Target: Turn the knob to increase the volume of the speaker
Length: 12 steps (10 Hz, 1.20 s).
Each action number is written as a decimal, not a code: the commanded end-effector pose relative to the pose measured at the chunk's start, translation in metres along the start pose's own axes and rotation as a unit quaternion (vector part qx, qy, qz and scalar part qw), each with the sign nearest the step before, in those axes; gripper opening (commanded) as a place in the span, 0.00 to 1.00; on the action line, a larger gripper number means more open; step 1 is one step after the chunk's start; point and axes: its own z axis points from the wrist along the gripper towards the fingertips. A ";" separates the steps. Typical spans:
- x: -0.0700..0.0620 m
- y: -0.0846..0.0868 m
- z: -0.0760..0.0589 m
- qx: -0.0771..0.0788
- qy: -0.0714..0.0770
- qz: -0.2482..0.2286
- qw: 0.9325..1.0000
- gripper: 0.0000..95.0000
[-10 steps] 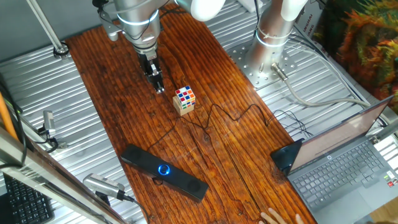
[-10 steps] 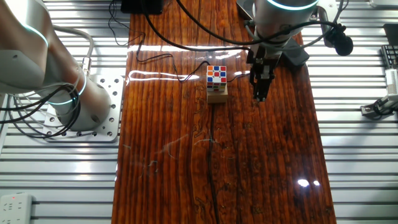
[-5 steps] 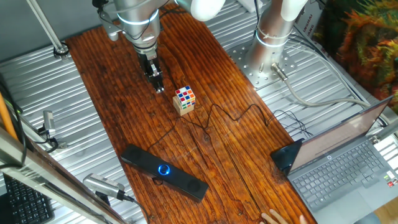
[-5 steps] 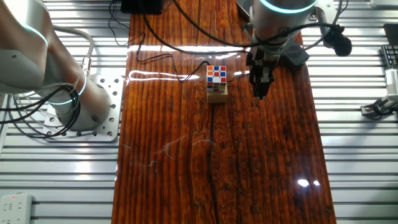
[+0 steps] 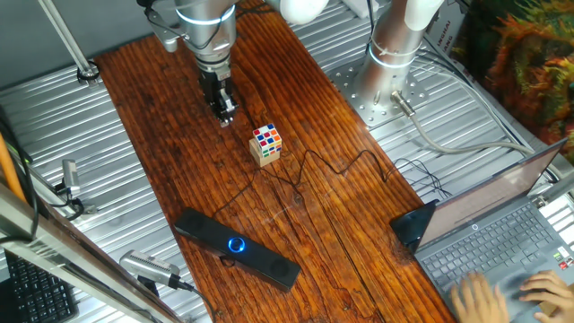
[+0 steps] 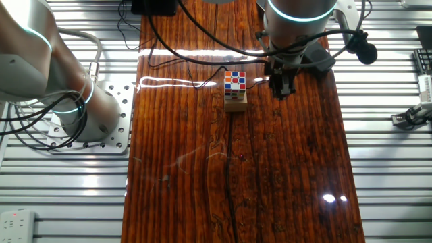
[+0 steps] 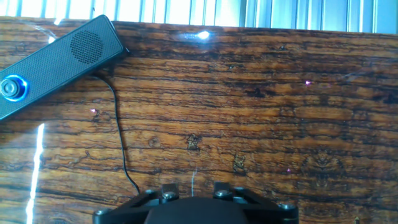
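The speaker is a long black bar lying at the near end of the wooden table, with the knob glowing blue at its middle. In the hand view one end of the speaker shows at the top left, with the knob at the left edge. My gripper hangs over the far part of the table, well away from the speaker, with its fingers close together and nothing between them. In the other fixed view the gripper is just right of a cube.
A colour cube on a wooden block stands mid-table, also in the other fixed view. A thin black cable runs from the speaker across the wood. An open laptop sits at the right with a person's hands on it. A second arm's base stands beside the table.
My gripper has hardly moved. A person's hands have moved onto the laptop keyboard. The speaker and cube have not moved.
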 end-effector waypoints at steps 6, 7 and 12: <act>0.001 0.000 -0.002 -0.001 0.000 -0.002 1.000 0.00; 0.001 0.001 -0.002 0.000 0.000 0.000 1.000 0.00; 0.001 0.001 -0.002 -0.003 -0.002 0.001 1.000 0.00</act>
